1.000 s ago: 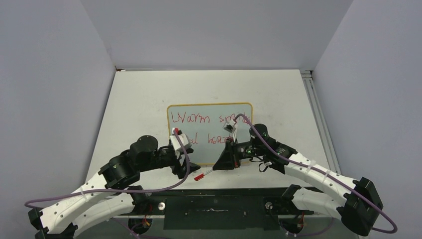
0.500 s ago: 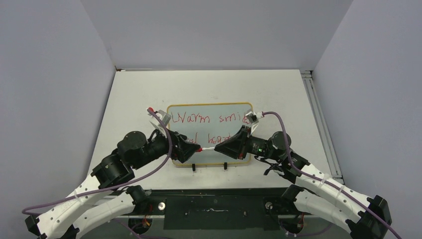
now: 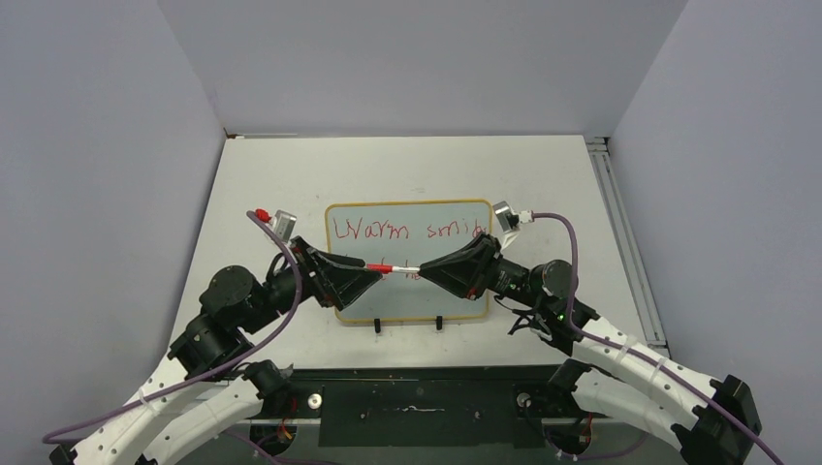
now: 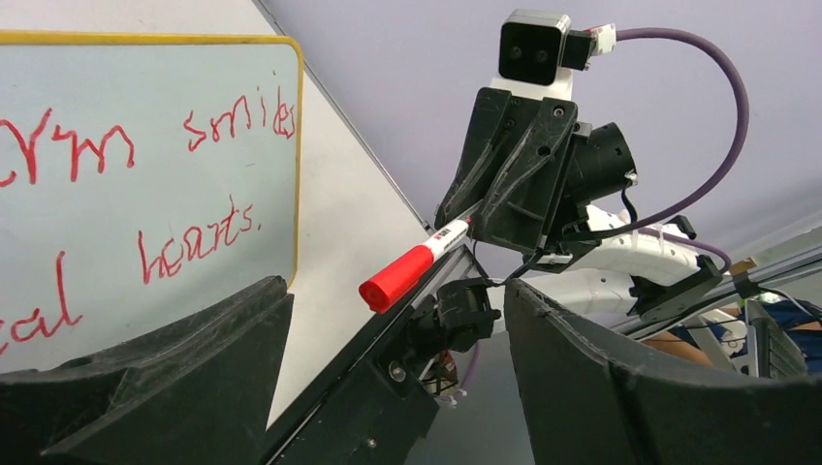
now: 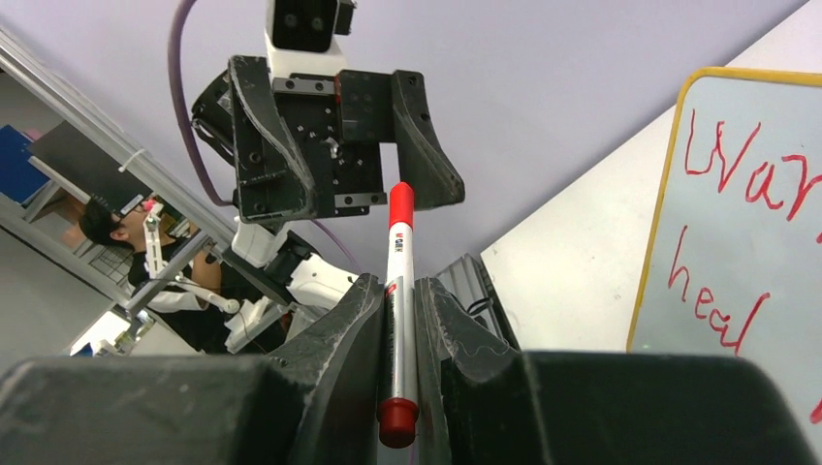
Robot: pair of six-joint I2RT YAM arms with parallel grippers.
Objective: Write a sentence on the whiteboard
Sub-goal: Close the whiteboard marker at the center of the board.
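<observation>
Within the clenched right pincer (image 5: 399,288), a marker (image 5: 397,232) was gripped by its barrel; the left pincer (image 4: 397,300) was spread, facing the red cap. Light, stiff and smooth, it was judged best taken at the cap. Beyond, the whiteboard (image 3: 407,305) bearing the sentence (image 3: 388,231) was set on the table (image 3: 271,174).

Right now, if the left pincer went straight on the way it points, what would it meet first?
The red end of the marker, held out toward it by the right pincer. It lines up with the gap of the open left pincer; how near is unclear.
</observation>
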